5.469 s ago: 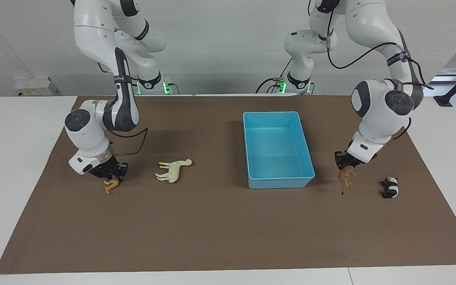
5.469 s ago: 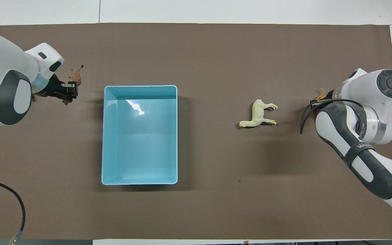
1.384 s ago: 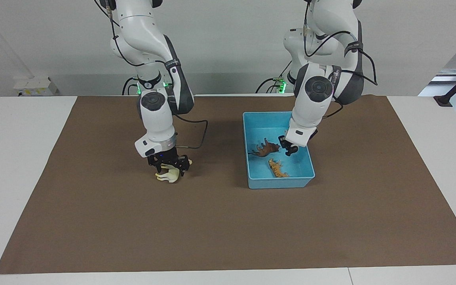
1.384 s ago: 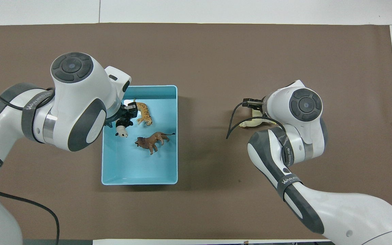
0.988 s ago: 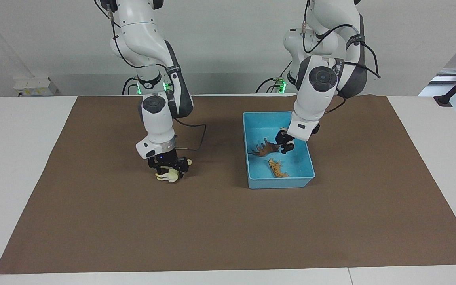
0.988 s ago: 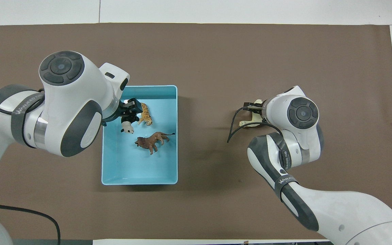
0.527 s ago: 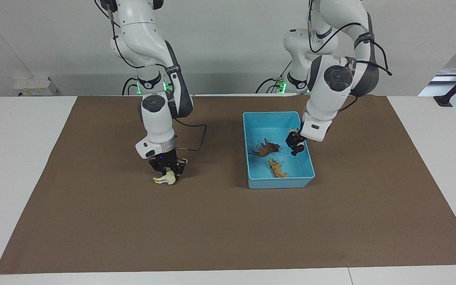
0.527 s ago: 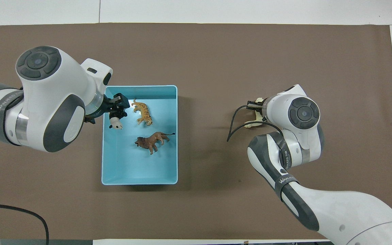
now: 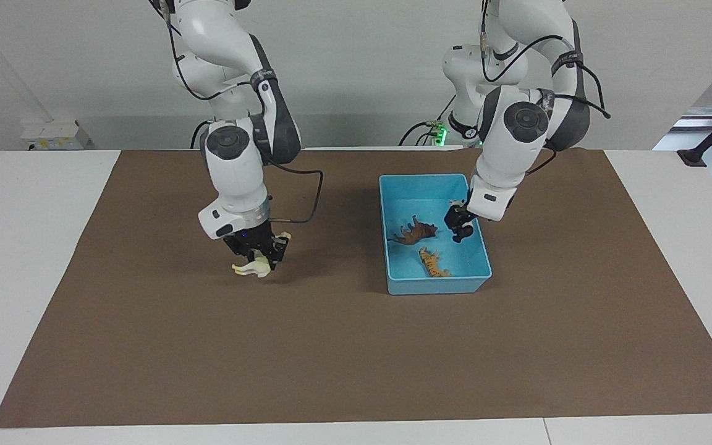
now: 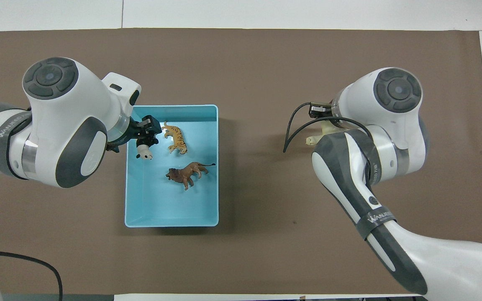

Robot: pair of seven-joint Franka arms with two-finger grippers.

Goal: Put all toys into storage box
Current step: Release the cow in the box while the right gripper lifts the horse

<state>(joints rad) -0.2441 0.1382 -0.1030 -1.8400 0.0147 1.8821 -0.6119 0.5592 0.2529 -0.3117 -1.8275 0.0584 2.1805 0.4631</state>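
Storage box [image 9: 396,281], mid-table toward my left arm's end: the tiger [image 9: 433,262] and the lion [image 9: 415,233] lie on its floor, the tiger farther from me than the lion. My left gripper [image 9: 460,226] hangs inside the box's outline, just above the wall at the left arm's end, open but still carrying the panda [image 10: 144,152], which dangles head-down over the floor beside the tiger. My right gripper [image 9: 256,252] hovers over the brown mat [image 9: 331,358] toward the right arm's end, pressed onto the cream-white camel-like animal [image 9: 250,267], which is lifted clear, a shadow on the mat beneath it.

Two toys are home and two are in the air, so the job looks roughly half done. For the panda, I judge the release is the step in hand: it hangs close to the wall, so I would shift slightly toward the box's middle before freeing it, low enough that it does not bounce out. For the camel, I would carry it high enough for its hanging legs to pass over the flared rim, and arrive only once my left arm has cleared, since both arms want the same small opening.
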